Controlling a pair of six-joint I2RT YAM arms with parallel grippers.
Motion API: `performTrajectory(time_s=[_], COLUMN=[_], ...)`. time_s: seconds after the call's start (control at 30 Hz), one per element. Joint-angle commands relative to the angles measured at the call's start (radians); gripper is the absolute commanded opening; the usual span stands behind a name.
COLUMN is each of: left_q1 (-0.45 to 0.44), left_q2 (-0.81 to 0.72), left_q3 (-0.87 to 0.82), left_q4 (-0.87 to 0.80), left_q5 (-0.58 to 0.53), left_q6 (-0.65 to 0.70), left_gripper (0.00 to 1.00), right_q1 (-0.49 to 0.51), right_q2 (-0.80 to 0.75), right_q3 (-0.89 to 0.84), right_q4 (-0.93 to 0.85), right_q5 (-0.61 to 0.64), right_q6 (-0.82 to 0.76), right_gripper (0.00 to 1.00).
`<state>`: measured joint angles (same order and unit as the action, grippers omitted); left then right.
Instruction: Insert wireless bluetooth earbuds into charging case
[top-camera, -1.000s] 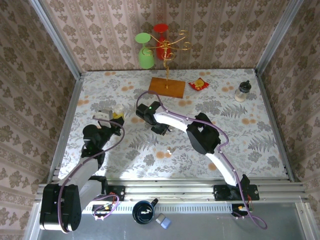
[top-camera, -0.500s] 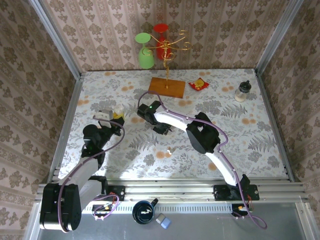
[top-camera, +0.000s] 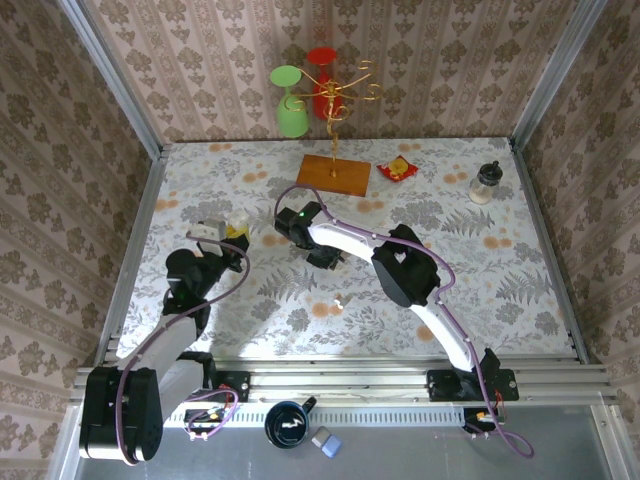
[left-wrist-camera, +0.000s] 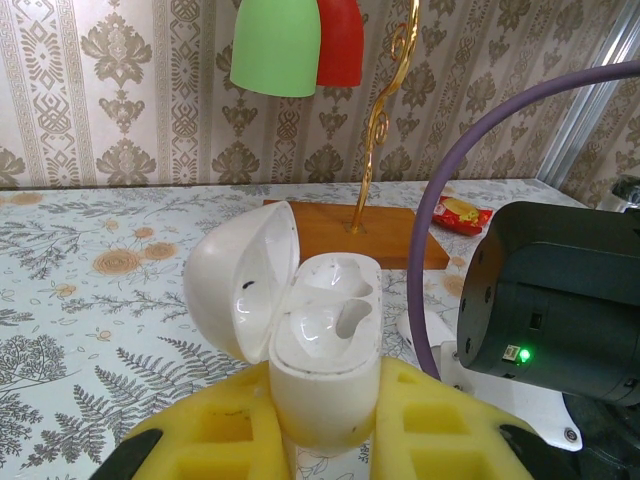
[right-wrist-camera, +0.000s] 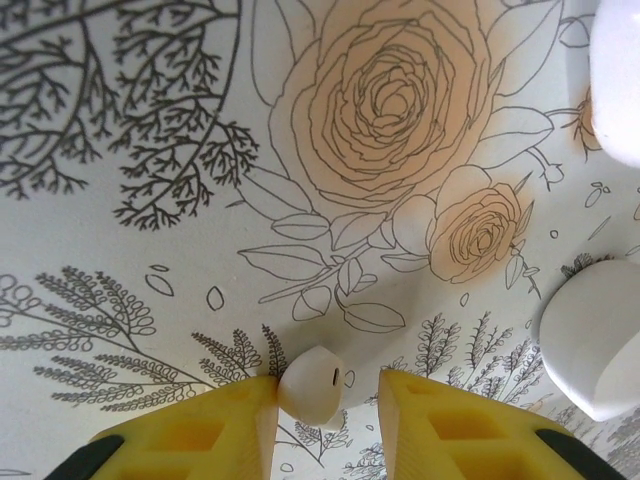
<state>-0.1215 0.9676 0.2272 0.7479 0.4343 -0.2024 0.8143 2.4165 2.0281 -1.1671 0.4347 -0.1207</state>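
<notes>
1. My left gripper (left-wrist-camera: 325, 445), left side of the floral table (top-camera: 500, 270): clamped shut on the white charging case (left-wrist-camera: 325, 360). The case's long axis stands upright between my yellow pads (left-wrist-camera: 215, 435). Its lid hangs open to the side, and both wells face up.

2. Loose earbud (top-camera: 340, 300): a small white speck lying on the table near its middle, closer to my bases than either gripper. It is too small to read its heading.

3. My right gripper (right-wrist-camera: 325, 410), just right of the case and low over the tablecloth: jaws parted around a white earbud (right-wrist-camera: 312, 386), not clamped. One pad touches it and the other stands apart. The earbud lies on the cloth with its small dark port turned toward the free pad. Its long axis runs roughly along my fingers.

4. White rounded object (right-wrist-camera: 595, 345): the same charging case, held up in my left gripper.
</notes>
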Motion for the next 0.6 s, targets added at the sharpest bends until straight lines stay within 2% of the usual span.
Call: performTrajectory(time_s=[0.0, 0.33, 0.57], left_q1=[0.009, 0.008, 0.008], left_q2=[0.003, 0.033, 0.049], left_q3=[-0.012, -0.009, -0.008], left_q4=[0.034, 0.056, 0.063], left_q5=[0.020, 0.029, 0.035], left_q6=[-0.011, -0.019, -0.017], left_gripper=[0.01, 0.01, 0.01], right_q1=[-0.011, -0.010, -0.016], right_q2=[0.075, 0.127, 0.030], right_q3=[0.001, 0.046, -0.004], right_q4=[0.034, 0.022, 0.097], right_q5=[0.009, 0.024, -0.017], right_q6=[-0.075, -0.138, -0.101], right_gripper=[0.33, 0.30, 0.26])
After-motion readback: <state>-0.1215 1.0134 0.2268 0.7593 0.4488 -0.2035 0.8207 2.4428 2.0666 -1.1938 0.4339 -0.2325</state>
